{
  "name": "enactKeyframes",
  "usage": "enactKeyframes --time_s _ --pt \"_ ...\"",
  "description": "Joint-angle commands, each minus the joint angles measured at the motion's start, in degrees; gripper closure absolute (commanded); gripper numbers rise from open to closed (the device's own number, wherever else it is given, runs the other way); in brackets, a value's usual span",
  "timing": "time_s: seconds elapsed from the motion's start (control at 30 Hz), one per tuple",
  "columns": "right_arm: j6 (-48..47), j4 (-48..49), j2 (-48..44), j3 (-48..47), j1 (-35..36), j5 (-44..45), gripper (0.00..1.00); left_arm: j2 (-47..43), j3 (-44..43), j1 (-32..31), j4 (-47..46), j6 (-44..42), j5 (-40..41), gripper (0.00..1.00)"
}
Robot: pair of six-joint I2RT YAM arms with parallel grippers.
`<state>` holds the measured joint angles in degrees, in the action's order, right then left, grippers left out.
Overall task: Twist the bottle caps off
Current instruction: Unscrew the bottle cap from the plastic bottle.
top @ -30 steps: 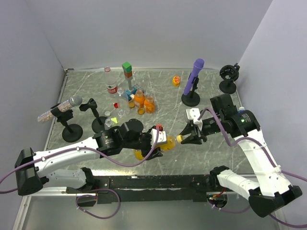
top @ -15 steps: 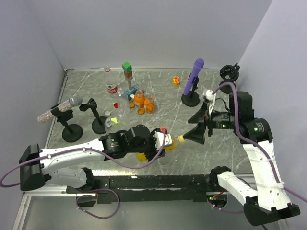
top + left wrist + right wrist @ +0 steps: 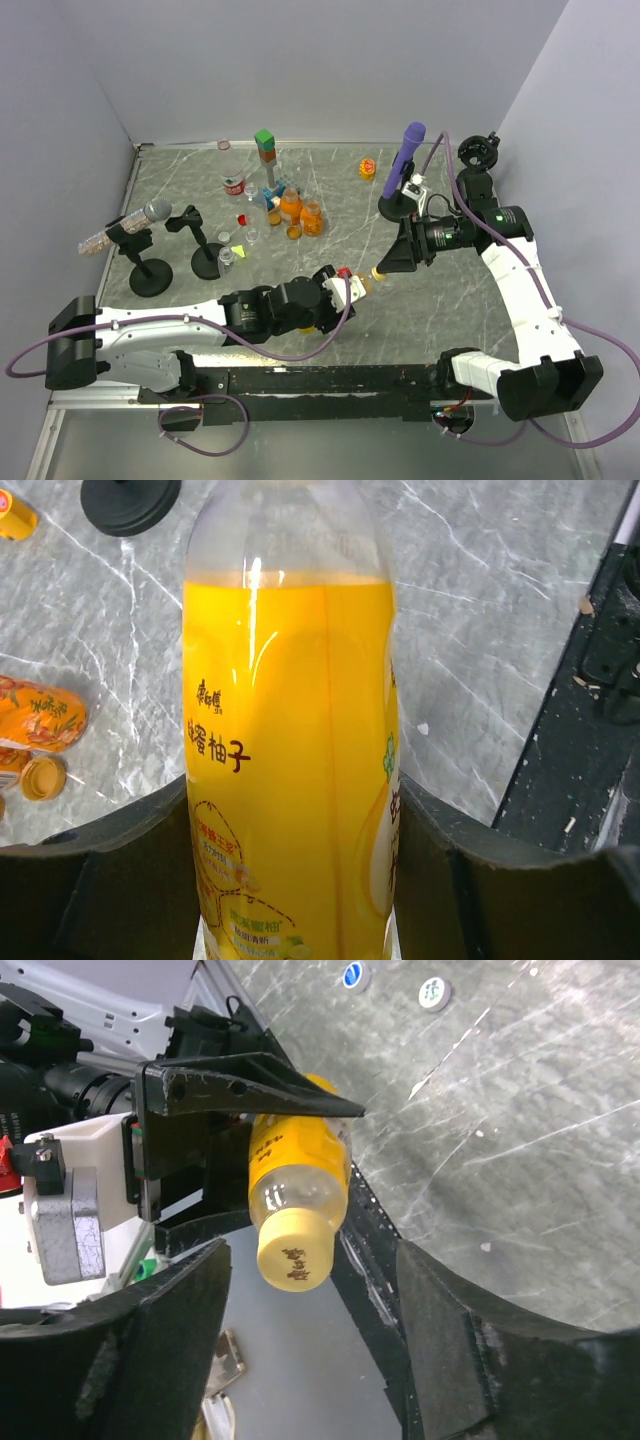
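The marbled grey bench [image 3: 330,190] is carrying everything, its smooth veined surface spreading flat between pale walls. Toward its 6 o'clock edge the left gripper [image 3: 338,293] is clenching its black fingers [image 3: 120,880] around the belly of the yellow juice bottle [image 3: 290,760], holding it near level with the neck pointing toward 2 o'clock. The bottle is a glossy, clear plastic cylinder, narrowing at the shoulder and wrapped in a yellow label. The right gripper [image 3: 388,266] is facing it from 2 o'clock, its fingers [image 3: 170,1360] standing released on either side of the yellow cap [image 3: 293,1250] without touching it. That small round cap is sitting on the neck, so this bottle looks not yet unscrewed. Some work appears done: at 11 o'clock, by the cluster of small bottles [image 3: 290,205], a loose red cap [image 3: 242,218] is lying, and a blue cap [image 3: 352,975] and a white cap [image 3: 434,993] are resting flat on the bench. Whether every clustered bottle is opened I cannot tell.
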<state>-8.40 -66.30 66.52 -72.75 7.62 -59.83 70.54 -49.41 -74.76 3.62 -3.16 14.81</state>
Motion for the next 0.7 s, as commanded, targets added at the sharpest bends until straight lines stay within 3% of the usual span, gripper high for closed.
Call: enactKeyframes --time_s 0.0,0.3,0.5,0.67 --pt "0.0 -2.0 -0.1 -0.6 0.5 -1.7 0.28 -0.2 -0.8 -0.6 -7.6 1.2 2.9 0.95" --pt "-0.8 -2.3 0.6 -0.8 2.8 -0.5 0.36 0.6 -1.1 -0.9 -7.9 2.3 3.0 0.95" --pt "-1.6 -2.7 1.0 -1.2 3.2 -0.5 0.53 0.8 -1.4 -1.1 -7.6 2.5 3.1 0.94" --pt "-2.8 -3.2 1.1 -1.6 3.6 -0.2 0.76 0.6 -1.5 -1.1 -7.3 2.5 3.1 0.94"
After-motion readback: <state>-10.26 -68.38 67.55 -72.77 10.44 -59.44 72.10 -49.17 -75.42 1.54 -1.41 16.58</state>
